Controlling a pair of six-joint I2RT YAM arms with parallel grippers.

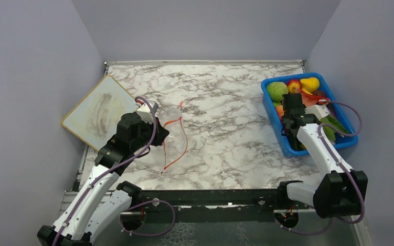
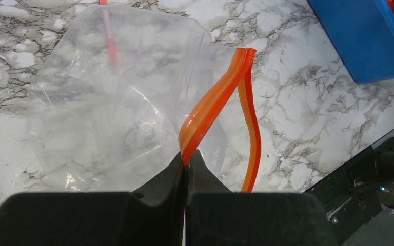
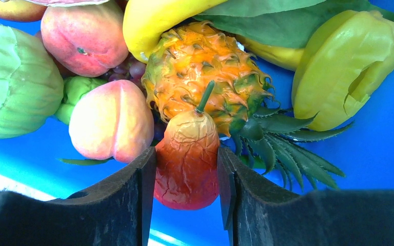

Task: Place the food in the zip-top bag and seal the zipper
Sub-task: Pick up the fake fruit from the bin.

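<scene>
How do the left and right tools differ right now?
The left tool pinches the orange zipper over the marble table; the right tool grips a red pear inside the blue bin. Left fingers nearly meet; right fingers sit a pear's width apart. Both hold something.

A white, grey-veined marble worktop (image 1: 225,102) fills the middle of the view. At left lies a tilted white board (image 1: 98,110), smudged grey. Left of centre rests a clear zip-top bag (image 1: 172,128), its red-orange zipper (image 1: 184,138) looping open, with a short pink stick (image 1: 180,104) just above. Upper right stands a blue bin (image 1: 273,118) of toy food (image 1: 277,91).
</scene>
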